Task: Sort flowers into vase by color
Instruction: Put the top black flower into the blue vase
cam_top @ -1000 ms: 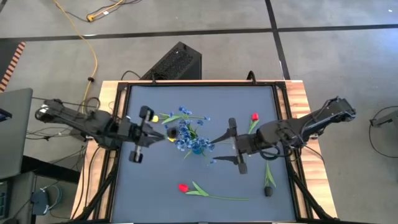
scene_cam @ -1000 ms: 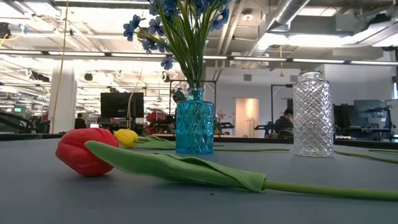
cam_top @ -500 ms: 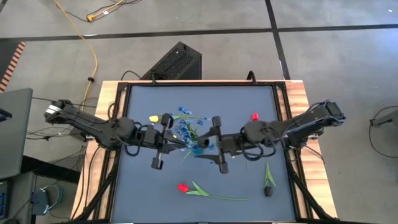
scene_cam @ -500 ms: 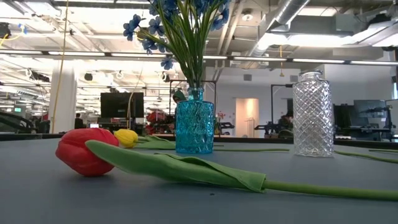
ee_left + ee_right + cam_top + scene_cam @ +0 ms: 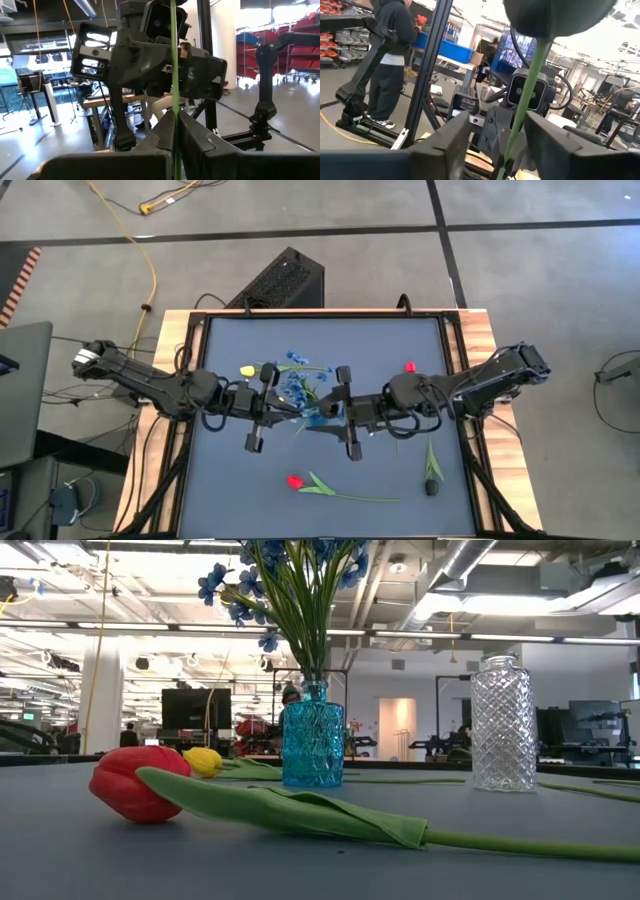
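Observation:
Blue sprays (image 5: pixel 298 388) stand with their stems in the blue glass vase (image 5: pixel 312 745) at the table's middle. My left gripper (image 5: pixel 175 117) is at the sprays' left side (image 5: pixel 268 408), shut on a thin green stem (image 5: pixel 174 75). My right gripper (image 5: pixel 500 125) faces it from the right (image 5: pixel 333 412), open, with a green stem (image 5: pixel 520 117) in the gap. One yellow tulip (image 5: pixel 247 370) lies far left. One red tulip (image 5: pixel 410 367) lies far right and another (image 5: pixel 135 785) lies near the front edge. Neither gripper shows in the low view. My left gripper pinches a thin green stem (image 5: pixel 174 107) between its two fingers. The fingers come level from the table's left and lie across the stem. The stem runs straight out past the fingers; which flower it belongs to is hidden.
A clear cut-glass vase (image 5: pixel 503 725) stands just right of the blue vase, and a green leaf lies at the near right (image 5: pixel 432 486). The near red tulip's long stem and leaf (image 5: pixel 350 496) lie along the table's front. People and racks show in the room behind.
Both grippers have gone toward the blue vase: my left gripper toward the table's right edge, my right gripper toward the left edge, until they face each other across the sprays. The vase, the sprays and the lying tulips have kept still.

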You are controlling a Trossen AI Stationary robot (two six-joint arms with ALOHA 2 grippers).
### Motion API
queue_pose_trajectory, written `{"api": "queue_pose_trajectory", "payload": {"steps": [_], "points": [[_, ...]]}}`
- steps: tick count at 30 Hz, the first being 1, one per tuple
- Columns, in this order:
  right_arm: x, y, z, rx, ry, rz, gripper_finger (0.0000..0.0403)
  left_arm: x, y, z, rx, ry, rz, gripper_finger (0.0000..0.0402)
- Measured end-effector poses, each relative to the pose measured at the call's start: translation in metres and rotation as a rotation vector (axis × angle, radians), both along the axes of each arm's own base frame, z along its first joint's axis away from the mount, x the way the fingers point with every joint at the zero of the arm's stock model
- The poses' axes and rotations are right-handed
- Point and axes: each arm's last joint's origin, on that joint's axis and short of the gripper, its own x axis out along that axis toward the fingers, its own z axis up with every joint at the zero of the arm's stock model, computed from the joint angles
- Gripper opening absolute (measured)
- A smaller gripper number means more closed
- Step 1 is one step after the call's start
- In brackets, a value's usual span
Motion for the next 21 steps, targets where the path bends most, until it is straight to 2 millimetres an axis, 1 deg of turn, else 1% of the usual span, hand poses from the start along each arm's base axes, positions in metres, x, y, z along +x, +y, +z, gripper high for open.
{"api": "queue_pose_trajectory", "payload": {"steps": [3, 7, 9, 11, 14, 17, 21], "points": [[0.000, 0.000, 0.001, 0.004, -0.009, 0.000, 0.0145, 0.000, 0.000, -0.001, 0.001, 0.006, 0.006, 0.0000], [0.001, -0.002, 0.001, 0.005, -0.012, -0.005, 0.0059, 0.000, 0.001, -0.001, -0.014, 0.011, 0.017, 0.0000], [0.001, -0.002, 0.001, 0.006, -0.011, -0.006, 0.0026, 0.000, 0.001, -0.001, -0.030, 0.018, 0.017, 0.0005], [-0.002, -0.002, 0.002, 0.024, 0.000, 0.000, 0.0025, -0.001, 0.001, 0.000, -0.026, 0.022, 0.016, 0.0018], [-0.010, -0.003, 0.008, 0.089, 0.022, 0.030, 0.0034, -0.010, 0.004, 0.006, -0.023, 0.019, 0.018, 0.0052], [-0.028, -0.001, 0.020, 0.136, 0.046, 0.090, 0.0042, -0.030, 0.010, 0.017, -0.049, 0.018, 0.015, 0.0090], [-0.062, 0.005, 0.034, 0.190, 0.127, 0.241, 0.0033, -0.064, 0.021, 0.028, -0.055, 0.059, 0.040, 0.0125]]}}
